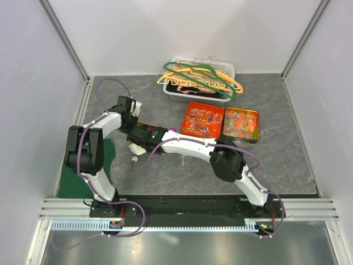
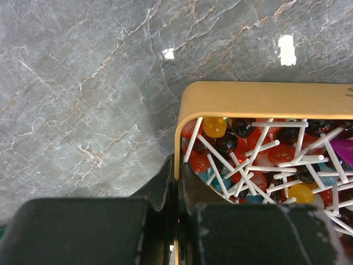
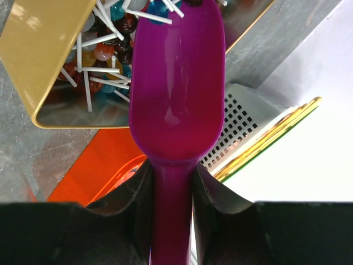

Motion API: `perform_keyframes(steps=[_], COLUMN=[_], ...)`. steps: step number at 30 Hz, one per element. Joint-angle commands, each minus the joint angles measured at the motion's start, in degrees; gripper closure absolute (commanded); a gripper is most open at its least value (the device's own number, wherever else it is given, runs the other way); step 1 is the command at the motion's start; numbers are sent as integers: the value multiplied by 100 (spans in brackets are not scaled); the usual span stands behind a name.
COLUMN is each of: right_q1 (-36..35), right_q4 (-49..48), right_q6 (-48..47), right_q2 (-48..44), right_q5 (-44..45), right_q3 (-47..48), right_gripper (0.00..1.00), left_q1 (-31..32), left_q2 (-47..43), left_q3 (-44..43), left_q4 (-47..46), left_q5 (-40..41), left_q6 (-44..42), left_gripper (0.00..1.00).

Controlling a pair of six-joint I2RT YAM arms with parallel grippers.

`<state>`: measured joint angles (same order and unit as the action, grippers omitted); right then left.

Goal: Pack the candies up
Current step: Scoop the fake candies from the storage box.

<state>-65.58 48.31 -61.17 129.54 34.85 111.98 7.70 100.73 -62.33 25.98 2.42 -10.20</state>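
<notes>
- left tool [image 2: 177, 176] pinched tight on wall of gold metal tin [image 2: 265, 99]; right tool [image 3: 172, 187] clamps handle of purple plastic scoop [image 3: 176, 83], bowl empty
- tiny red, blue and white candies [image 1: 202, 120] in orange tray [image 1: 205, 103] near tabletop [image 1: 287, 160] far edge: likely light, loose, slippery, so scoop, don't pinch

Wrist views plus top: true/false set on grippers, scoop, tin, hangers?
1. The left gripper is shut on the rim of the gold tin. True.
2. The right gripper is empty. False: it is shut on the handle of the purple scoop.
3. The scoop's bowl is heaped with candy. False: the bowl is empty, with its tip over the tin.
4. The gold tin holds lollipops with white sticks. True.
5. The hangers lie flat on the table. False: they rest on top of the white basket.
</notes>
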Motion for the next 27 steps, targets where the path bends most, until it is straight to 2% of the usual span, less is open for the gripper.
perform_keyframes(steps=[1, 11, 27], right_q1=[19, 98, 204], right_q4=[845, 1839, 1365], right_q6=[43, 105, 817], right_q2=[98, 142, 995], right_q5=[-891, -1524, -1824], right_q3=[8, 482, 1071], right_gripper=[100, 100, 100], left_q1=[-85, -164, -340], left_q2=[-36, -71, -167], left_q3=[10, 27, 80], left_q4=[-269, -286, -295], left_q5=[22, -22, -110], left_q6=[70, 114, 211], left_gripper=[98, 98, 98])
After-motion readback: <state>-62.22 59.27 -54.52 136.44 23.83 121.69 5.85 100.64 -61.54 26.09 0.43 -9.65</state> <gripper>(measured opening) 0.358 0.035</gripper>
